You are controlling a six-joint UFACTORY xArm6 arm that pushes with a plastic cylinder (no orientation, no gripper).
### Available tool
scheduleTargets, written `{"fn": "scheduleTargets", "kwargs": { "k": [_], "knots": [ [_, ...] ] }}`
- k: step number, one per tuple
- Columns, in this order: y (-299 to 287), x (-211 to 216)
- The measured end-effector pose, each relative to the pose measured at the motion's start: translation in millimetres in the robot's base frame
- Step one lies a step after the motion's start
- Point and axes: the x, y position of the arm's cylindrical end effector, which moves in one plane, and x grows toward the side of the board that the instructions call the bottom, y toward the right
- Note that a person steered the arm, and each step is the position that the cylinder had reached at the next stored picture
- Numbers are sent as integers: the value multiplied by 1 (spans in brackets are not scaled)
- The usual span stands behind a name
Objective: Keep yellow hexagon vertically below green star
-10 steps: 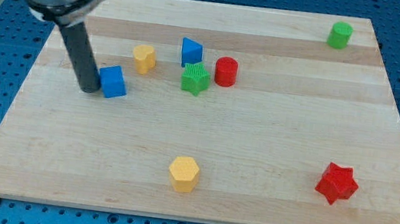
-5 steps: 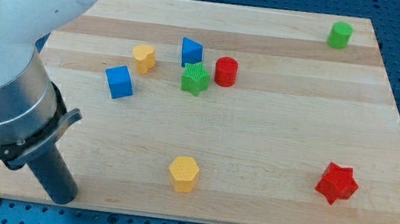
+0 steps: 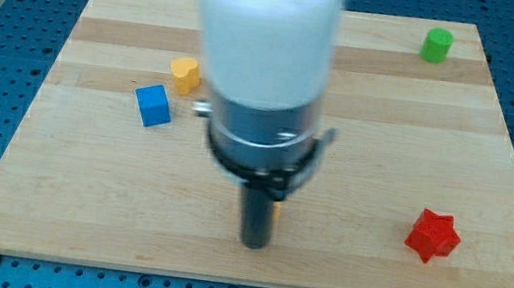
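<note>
Standing near the counter's (image 3: 78,220) bottom edge, our tip (image 3: 253,244) touches a sliver of the yellow hexagon (image 3: 276,204) just right of the rod; the rod is the tool fitted. We cannot see the green star behind our arm (image 3: 264,55).

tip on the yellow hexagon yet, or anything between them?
Probably yes. My tip sits right beside the yellow hexagon, of which only a sliver shows at the rod's right edge. No other block lies between them. The arm hides the green star, so I can't check the alignment.
</note>
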Motion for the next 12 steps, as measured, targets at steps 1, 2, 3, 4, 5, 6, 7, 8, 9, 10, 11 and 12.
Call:
{"fn": "scheduleTargets", "kwargs": {
  "k": [1, 2, 3, 4, 5, 6, 7, 8, 9, 10, 11, 12],
  "knots": [
    [26, 1],
    [3, -60],
    [6, -52],
    [8, -14],
    [-53, -29],
    [-61, -63],
    [-25, -31],
    [0, 9],
    [13, -12],
    [22, -60],
    [-9, -66],
    [-17, -59]
  ]
}}
